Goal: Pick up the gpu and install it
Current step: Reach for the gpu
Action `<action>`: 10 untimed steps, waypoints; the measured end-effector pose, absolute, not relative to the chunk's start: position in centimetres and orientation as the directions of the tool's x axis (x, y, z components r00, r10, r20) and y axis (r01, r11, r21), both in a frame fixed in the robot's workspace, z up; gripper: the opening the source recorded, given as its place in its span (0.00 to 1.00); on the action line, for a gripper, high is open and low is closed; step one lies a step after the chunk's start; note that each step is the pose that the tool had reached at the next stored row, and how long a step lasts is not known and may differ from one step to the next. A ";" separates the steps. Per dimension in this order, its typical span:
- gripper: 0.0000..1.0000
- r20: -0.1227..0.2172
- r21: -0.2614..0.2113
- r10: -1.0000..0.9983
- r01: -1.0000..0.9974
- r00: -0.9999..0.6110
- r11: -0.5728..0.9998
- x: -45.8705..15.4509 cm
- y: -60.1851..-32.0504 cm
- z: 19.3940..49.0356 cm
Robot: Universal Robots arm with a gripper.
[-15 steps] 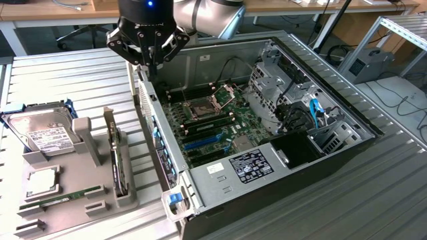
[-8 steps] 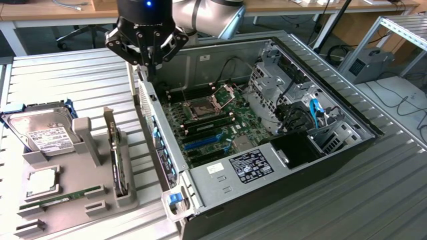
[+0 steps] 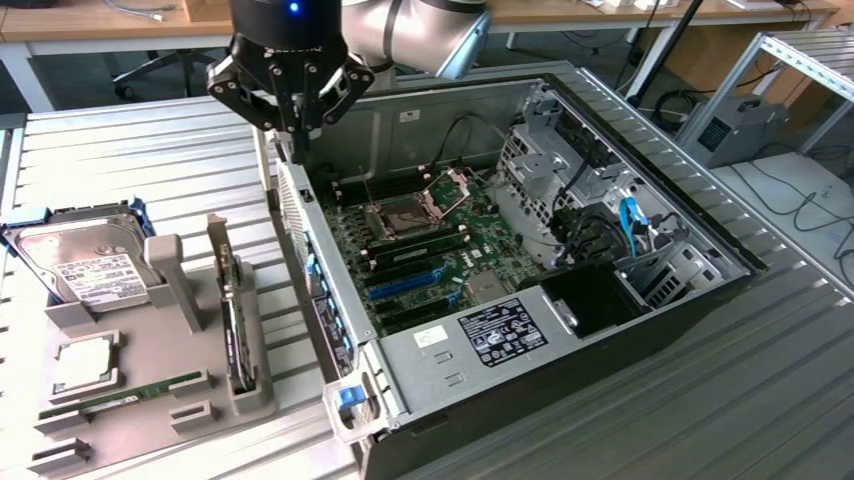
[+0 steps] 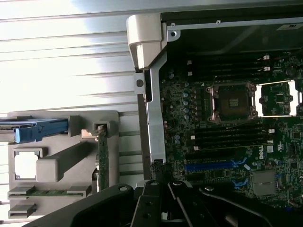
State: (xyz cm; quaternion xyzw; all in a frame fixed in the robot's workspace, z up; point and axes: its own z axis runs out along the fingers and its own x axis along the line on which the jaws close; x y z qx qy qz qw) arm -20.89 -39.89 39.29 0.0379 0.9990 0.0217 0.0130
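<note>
The gpu stands on its edge in a slot of the grey holder at the exterior view's left, a thin dark card with a silver bracket at its far end. In the wrist view the gpu shows edge-on in the same holder. My gripper hangs shut and empty above the far end of the left wall of the open computer case, apart from the card and higher than it. Its dark fingers meet over the case wall, and the gripper sits between the holder and the motherboard.
A silver hard drive in a blue caddy, a processor chip and a green memory stick also sit in the holder. Inside the case lie the processor socket, blue card slots and cables. The slatted metal table surrounds everything.
</note>
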 end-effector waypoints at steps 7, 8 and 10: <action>0.11 -0.024 0.044 0.076 0.075 -0.997 0.996 -21.1 -39.9 39.3; 0.11 -0.024 0.044 0.076 0.075 -0.997 0.996 -21.1 -39.9 39.3; 0.11 -0.024 0.044 0.076 0.075 -0.997 0.996 -21.2 -39.9 39.3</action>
